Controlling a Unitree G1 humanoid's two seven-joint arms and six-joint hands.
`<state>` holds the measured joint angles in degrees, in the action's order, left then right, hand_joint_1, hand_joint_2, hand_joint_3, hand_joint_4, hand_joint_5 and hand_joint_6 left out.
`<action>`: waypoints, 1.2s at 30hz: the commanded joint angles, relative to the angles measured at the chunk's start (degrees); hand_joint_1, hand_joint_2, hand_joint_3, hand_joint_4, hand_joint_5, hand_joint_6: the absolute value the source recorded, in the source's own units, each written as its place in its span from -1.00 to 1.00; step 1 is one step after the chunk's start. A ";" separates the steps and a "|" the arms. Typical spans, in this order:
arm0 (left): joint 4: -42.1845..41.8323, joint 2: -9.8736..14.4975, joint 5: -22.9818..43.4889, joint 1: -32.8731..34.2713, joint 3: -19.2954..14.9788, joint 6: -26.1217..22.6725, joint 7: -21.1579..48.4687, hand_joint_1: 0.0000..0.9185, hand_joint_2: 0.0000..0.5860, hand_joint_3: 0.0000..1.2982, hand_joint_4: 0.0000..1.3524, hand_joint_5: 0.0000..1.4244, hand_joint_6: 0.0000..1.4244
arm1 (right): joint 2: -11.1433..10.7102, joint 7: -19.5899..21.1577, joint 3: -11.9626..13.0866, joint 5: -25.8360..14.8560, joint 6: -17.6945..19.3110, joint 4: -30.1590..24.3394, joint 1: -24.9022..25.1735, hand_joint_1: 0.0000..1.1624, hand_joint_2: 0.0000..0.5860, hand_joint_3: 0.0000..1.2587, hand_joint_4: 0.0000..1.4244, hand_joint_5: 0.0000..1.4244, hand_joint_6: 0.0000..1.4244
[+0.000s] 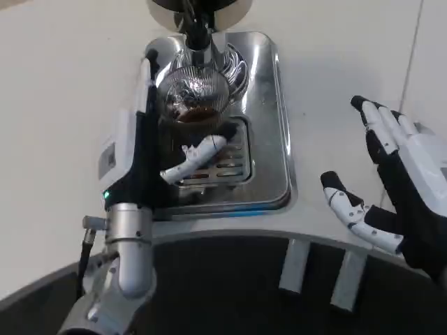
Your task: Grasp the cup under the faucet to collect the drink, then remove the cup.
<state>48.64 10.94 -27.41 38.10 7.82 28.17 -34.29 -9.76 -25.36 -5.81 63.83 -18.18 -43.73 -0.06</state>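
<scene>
— Starting from the near edge of the desk, what do you see?

— On the right side, the right hand is above the white desk. Its fingers are spread apart and it holds nothing.

— And the left one?

— The left hand is at the left side of the drip tray. Its fingers stand straight along the cup's left side; the thumb lies across the front, over the grate. It does not seem to grip the cup yet, but I cannot see the contact fully.

— Where is the cup?

— It stands on the tray, directly under the faucet, with dark drink inside.
</scene>
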 commanded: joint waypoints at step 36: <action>-6.40 -1.94 -1.02 -7.43 1.92 -2.71 -11.62 0.60 -0.74 0.63 0.74 0.87 1.00 | -1.21 -1.10 1.18 -4.35 -1.06 7.52 5.65 -0.51 0.61 -1.00 -1.00 -1.00 -1.00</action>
<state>43.87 8.57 -27.94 33.31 9.82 25.75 -46.81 -10.08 -27.95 -4.79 60.98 -20.28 -36.64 6.60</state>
